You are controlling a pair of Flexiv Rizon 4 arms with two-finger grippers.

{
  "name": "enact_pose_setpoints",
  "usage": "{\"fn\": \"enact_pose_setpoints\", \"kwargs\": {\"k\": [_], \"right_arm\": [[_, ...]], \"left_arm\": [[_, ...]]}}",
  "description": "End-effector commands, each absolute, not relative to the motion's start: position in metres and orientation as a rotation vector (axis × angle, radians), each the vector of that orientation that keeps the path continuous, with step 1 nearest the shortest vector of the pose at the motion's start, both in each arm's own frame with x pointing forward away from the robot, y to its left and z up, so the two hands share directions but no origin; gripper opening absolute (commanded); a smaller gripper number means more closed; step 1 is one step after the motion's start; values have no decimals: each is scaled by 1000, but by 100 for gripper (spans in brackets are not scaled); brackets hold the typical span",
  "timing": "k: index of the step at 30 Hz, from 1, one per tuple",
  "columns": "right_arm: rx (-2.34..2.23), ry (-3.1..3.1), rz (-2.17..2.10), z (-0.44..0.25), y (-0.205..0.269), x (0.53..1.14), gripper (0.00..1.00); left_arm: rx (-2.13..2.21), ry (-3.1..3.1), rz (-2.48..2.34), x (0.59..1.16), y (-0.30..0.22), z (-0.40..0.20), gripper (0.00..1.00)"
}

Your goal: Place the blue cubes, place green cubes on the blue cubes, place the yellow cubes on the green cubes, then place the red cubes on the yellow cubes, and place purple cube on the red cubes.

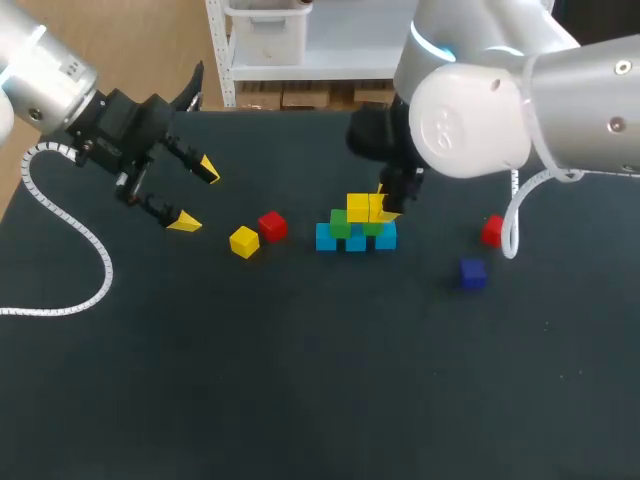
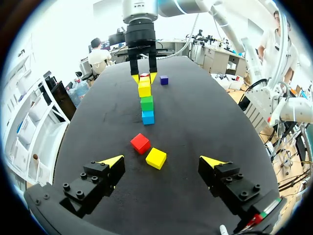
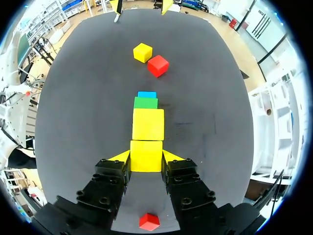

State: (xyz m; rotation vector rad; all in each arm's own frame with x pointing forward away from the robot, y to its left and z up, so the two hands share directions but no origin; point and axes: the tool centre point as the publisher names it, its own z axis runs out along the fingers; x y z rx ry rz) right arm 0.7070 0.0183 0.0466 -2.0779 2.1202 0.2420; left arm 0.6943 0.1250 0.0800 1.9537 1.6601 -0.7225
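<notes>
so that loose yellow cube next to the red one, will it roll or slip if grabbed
Probably not roll: the loose yellow cube sits flat on the table. It looks rigid, so its flat sides should grip well. A push could slide it into the red cube close beside it.

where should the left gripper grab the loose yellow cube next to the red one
Best from straight above, the left gripper pinching the yellow cube on the two flat side faces that do not face the red cube, which sits close beside it. The cube lies flat but turned, so the wrist would likely need turning to square up with those faces.
</notes>
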Motion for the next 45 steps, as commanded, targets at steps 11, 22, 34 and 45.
{"fn": "enact_pose_setpoints", "kwargs": {"k": [11, 22, 34, 45], "right_arm": [[-2081, 2123, 249, 44, 20, 711, 34], [-2082, 2124, 258, 44, 19, 710, 100], [-2029, 2095, 443, 72, -10, 699, 100], [-1756, 1922, 605, 88, -85, 704, 100]], "left_arm": [[1956, 1659, -723, 695, 125, 79, 100], [1956, 1659, -723, 695, 125, 79, 100], [1956, 1659, -723, 695, 125, 79, 100], [1956, 1659, -723, 695, 125, 79, 100]]}}
